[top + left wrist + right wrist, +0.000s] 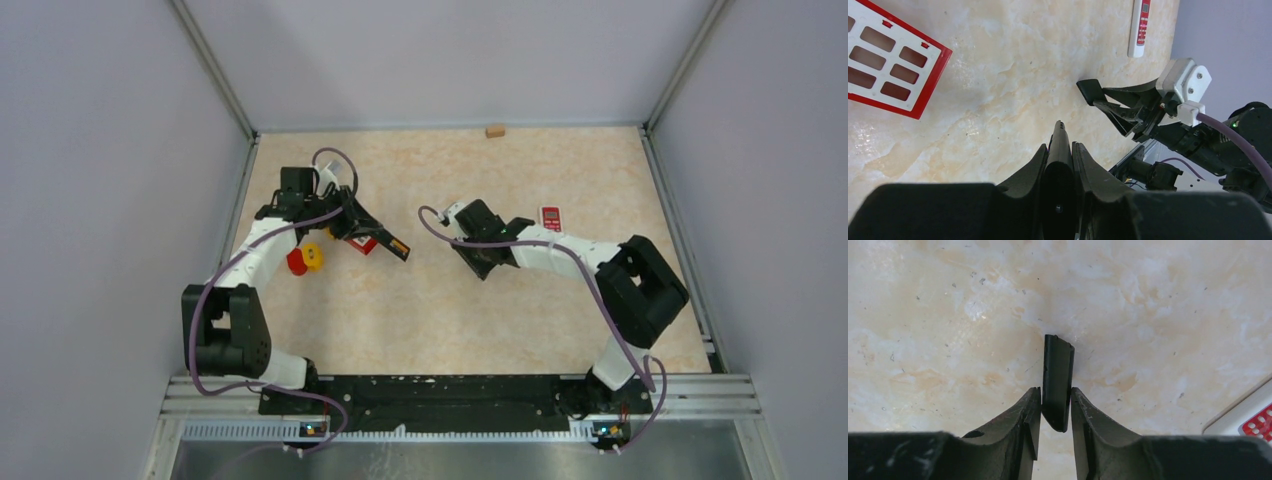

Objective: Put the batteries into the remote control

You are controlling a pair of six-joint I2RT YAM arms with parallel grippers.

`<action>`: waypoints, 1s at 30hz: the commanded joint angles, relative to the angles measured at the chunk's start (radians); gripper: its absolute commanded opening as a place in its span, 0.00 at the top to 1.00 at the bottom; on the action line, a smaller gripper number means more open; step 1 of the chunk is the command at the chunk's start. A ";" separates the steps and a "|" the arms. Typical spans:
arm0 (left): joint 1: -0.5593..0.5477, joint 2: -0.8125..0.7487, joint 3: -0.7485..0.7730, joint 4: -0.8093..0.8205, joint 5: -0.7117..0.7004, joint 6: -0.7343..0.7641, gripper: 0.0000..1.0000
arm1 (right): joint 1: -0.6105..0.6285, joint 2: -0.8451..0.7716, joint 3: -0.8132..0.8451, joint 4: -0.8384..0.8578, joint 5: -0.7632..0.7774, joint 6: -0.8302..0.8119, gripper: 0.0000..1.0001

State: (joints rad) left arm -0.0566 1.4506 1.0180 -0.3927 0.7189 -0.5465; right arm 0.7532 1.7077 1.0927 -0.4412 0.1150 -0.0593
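Left gripper (pixel 1060 152) pinched tight on slim black bar (pixel 1059 131). Right gripper (pixel 1055 392) closing on small black slab (pixel 1058 362); white-red remote (pixel 551 217) at its 2 o'clock from overhead.

Left tool (pixel 1060 150): fingers pressed onto a slim black object (pixel 1059 134), its tip jutting forward over the marbled beige surface (pixel 998 100). Upper left: red-framed white panel (pixel 893 65) with rectangular cut-outs, lying flat. Top, right of centre: white remote (pixel 1139 27) with red face, flat, well apart from the panel. Right: right tool (pixel 1103 100), fingers converging on a small black piece (pixel 1089 89); white connector (pixel 1184 90) and purple cable (pixel 1233 145) behind.
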 commanded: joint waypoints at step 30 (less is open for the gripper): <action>0.048 -0.037 0.024 -0.018 -0.030 0.025 1.00 | 0.195 0.063 0.015 0.021 0.137 0.113 0.67</action>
State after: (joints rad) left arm -0.0212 1.4578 1.0195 -0.4206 0.6868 -0.5388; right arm 0.9463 1.7454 1.0912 -0.4419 0.2630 0.0708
